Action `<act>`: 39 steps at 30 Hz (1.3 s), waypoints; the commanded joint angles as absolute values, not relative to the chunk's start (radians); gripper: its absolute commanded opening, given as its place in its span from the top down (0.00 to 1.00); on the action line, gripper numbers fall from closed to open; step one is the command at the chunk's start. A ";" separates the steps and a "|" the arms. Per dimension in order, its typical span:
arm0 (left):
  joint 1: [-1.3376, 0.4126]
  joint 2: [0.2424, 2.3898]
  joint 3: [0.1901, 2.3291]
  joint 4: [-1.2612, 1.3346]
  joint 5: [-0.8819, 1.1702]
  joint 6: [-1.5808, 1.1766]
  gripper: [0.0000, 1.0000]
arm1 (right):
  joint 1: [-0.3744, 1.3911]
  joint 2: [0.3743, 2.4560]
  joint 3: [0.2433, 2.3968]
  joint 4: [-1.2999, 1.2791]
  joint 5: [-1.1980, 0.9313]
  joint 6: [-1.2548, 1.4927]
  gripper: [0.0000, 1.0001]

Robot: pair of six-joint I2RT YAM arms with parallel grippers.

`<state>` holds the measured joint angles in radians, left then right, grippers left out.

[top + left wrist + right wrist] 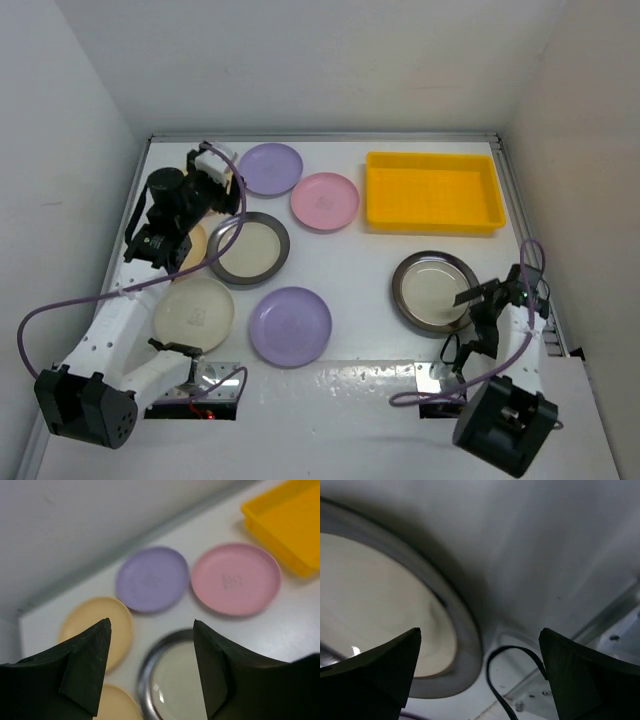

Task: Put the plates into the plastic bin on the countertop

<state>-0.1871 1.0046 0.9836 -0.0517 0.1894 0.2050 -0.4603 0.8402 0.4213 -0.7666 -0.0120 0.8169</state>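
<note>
I am holding my right gripper spread open | rim of grey plate lying beneath it | risk: thin rim slipping out while pinching

Place: robot lab | Why: flat white shiny table boxed by plain white walls | white robot arm bolted on

Soft, even light is falling from above, and the glossy white counter is showing glare near its front edge. The left wrist picture is looking blurred throughout. The right wrist picture is looking dim, with the grey metallic round plate out of focus.
</note>
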 commanded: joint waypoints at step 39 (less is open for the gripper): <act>-0.199 1.187 1.006 -0.126 0.302 0.052 0.32 | 0.084 1.127 1.104 -0.571 -0.336 0.795 1.00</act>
